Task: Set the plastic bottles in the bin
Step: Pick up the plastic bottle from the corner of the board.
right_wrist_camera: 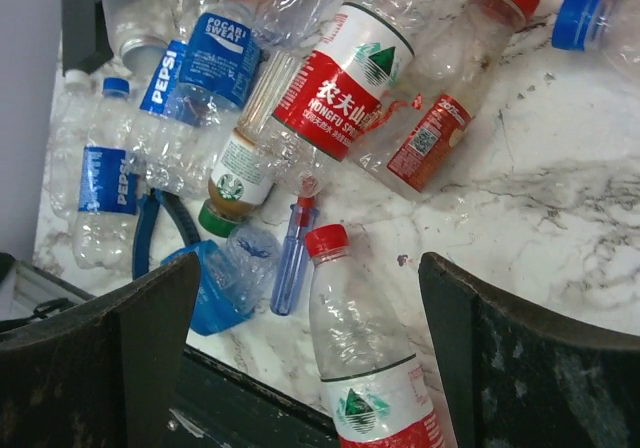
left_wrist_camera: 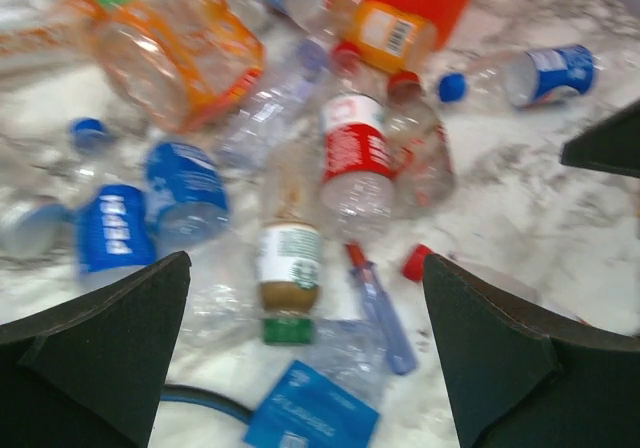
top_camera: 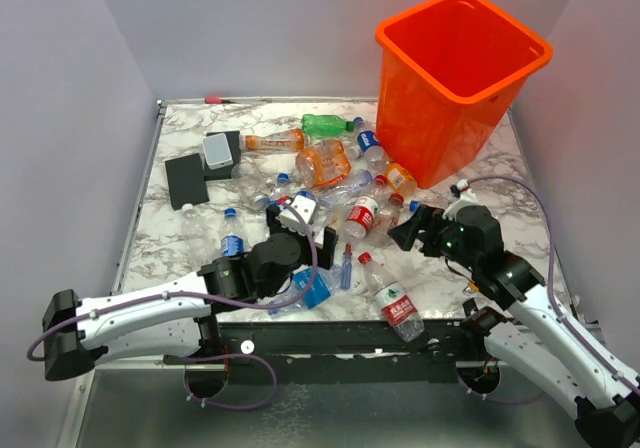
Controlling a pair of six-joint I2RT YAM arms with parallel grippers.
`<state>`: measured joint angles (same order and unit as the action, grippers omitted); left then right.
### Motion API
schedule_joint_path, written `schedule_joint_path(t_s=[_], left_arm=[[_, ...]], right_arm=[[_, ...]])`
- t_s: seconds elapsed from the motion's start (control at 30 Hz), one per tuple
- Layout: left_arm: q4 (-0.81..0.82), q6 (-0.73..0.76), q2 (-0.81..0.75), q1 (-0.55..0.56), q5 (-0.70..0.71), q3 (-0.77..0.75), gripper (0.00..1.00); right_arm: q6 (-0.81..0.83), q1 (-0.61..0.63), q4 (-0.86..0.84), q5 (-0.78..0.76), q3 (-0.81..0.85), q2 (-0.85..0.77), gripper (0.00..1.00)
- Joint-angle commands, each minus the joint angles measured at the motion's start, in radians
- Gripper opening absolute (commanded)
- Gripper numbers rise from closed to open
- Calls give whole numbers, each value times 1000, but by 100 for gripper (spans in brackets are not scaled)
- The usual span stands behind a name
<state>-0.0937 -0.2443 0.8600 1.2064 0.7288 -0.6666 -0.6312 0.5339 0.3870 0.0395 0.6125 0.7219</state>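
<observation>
The orange bin (top_camera: 440,128) stands upright at the back right of the marble table. Several plastic bottles lie scattered in front of it, among them an orange one (top_camera: 322,161) and a green one (top_camera: 325,124). My left gripper (top_camera: 300,223) hovers open over the pile, above a green-capped bottle (left_wrist_camera: 288,268) and a red-labelled one (left_wrist_camera: 355,158). My right gripper (top_camera: 415,230) is open too. In its wrist view a red-capped clear bottle (right_wrist_camera: 365,358) lies on the table between the spread fingers (right_wrist_camera: 110,358), untouched. That bottle sits near the front edge (top_camera: 395,303).
A blue-and-red screwdriver (right_wrist_camera: 295,258) and blue-handled pliers (right_wrist_camera: 150,238) lie among the bottles. A crumpled blue label (left_wrist_camera: 310,408) is under the left gripper. A black block (top_camera: 185,180) and a grey box (top_camera: 220,150) sit back left. A black rail (top_camera: 340,340) runs along the near edge.
</observation>
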Motion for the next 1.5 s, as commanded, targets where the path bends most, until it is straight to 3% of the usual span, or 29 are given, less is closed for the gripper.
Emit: schedule_joint_path(t_s=[0.0,0.23,0.43,0.63,0.93,1.47], left_arm=[[-46,-369,147,6,-339,-48,99],[45,-669,325,40,-393,-46,99],[227,-835,420,40,-460,-11,99],[361,-955,534,43,-563,33,99],[411,-1002,651,48,-614,62,96],[584,-982,810,56,-652,43,68]], right_arm=[[-114,4,55,-144,-57,-130,95],[-271,4,101,-171,-128,-66,97],[-360,5,-10,-79,-242,-143,99],[-446,5,-16,10,-308,-161,99],[-521,3,-60,58,-425,-226,98],[-761,4,-132,179,-545,-329,93]])
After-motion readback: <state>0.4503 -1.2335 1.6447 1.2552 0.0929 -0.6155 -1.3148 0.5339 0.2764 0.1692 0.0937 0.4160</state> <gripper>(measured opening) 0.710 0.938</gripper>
